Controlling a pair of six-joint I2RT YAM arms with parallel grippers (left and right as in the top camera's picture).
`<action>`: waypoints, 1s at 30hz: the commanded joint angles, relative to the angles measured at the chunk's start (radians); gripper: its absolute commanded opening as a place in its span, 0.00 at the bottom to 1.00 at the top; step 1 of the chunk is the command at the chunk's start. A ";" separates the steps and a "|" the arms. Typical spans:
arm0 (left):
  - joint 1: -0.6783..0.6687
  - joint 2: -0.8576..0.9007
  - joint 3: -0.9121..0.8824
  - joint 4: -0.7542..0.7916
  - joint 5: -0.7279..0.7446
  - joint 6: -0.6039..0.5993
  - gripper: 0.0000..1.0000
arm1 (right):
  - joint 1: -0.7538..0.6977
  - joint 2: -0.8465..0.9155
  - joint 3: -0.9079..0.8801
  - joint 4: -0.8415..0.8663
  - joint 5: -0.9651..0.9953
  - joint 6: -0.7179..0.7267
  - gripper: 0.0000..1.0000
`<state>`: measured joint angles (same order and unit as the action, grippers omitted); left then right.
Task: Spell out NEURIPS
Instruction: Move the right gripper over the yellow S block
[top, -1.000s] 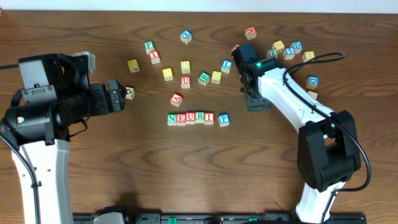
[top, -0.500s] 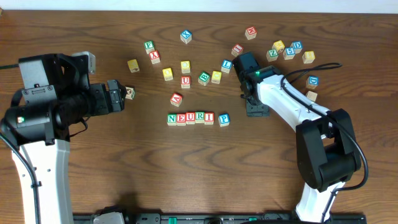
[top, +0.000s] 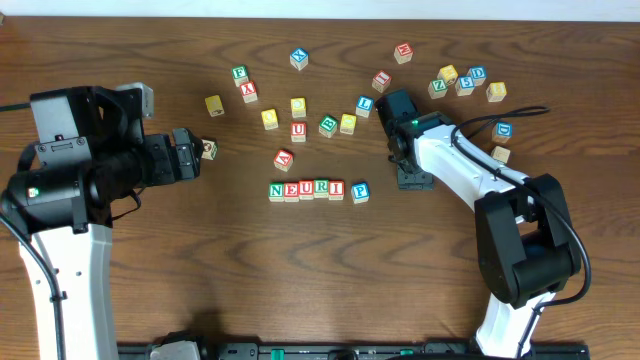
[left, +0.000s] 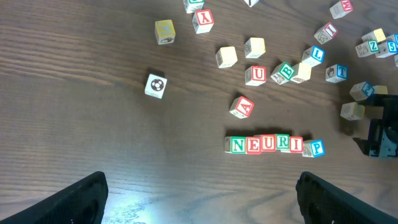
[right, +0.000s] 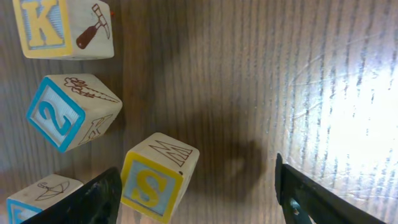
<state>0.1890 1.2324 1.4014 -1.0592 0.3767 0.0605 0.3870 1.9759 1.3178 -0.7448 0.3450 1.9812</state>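
Dark wooden table (top: 200, 260) fills the overhead view. At its centre the cube row (top: 318, 189) reads NEURIP, with the P slightly askew at the right end.

Left wrist view: the row sits lower right, and the left gripper (left: 202, 196) gapes wide, holding nothing.

Right wrist view: the right gripper (right: 198, 199) stands open and grips nothing. The S cube (right: 158, 177) lies lower left, just beside one finger (right: 99, 199), and a K cube (right: 62, 28) sits upper left.

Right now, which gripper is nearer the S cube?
Right. The right gripper hangs just above the S cube; the left gripper sits far off, left of the NEURIP row.
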 joint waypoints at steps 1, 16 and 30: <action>0.004 -0.005 0.016 -0.002 0.007 0.010 0.95 | -0.008 0.007 -0.018 0.001 0.037 0.010 0.73; 0.004 -0.005 0.016 -0.002 0.007 0.010 0.95 | -0.008 0.007 -0.070 0.024 0.034 -0.001 0.56; 0.004 -0.005 0.016 -0.002 0.007 0.010 0.95 | -0.008 0.005 -0.067 0.159 0.026 -0.207 0.50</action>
<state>0.1890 1.2324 1.4014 -1.0592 0.3767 0.0605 0.3847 1.9743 1.2488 -0.5850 0.3550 1.8374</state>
